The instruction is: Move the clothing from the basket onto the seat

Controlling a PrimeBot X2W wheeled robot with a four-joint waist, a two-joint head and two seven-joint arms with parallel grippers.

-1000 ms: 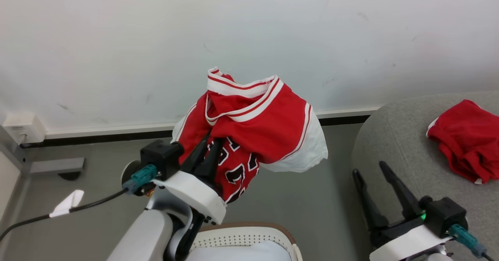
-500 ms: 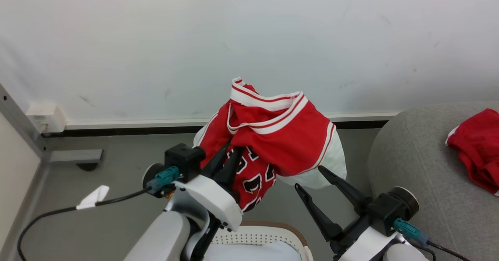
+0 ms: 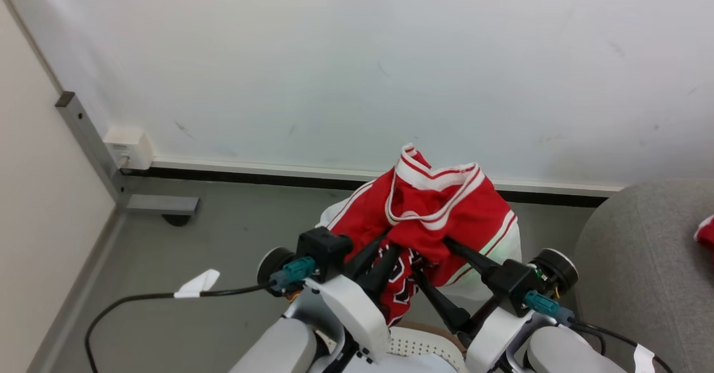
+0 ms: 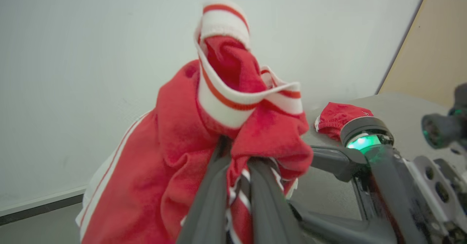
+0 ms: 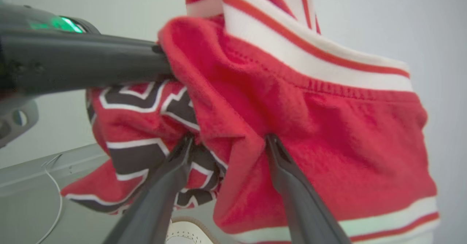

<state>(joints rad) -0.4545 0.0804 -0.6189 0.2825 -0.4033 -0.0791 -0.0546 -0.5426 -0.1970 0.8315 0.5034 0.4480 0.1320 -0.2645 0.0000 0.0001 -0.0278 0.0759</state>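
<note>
Bottom centre, basket [image 3: 415, 340] rim; just above, left gripper [image 3: 390, 246] stays clenched on the red clothing [image 3: 446, 217], lifted clear at mid-frame. Beside it right gripper [image 3: 430, 258], clear of the cloth a second ago, now straddles a fold with fingers spread, not gripping. Farther, right edge, the seat [image 3: 641, 250], apart from the bundle: likely a two-handed carry there next.
</note>
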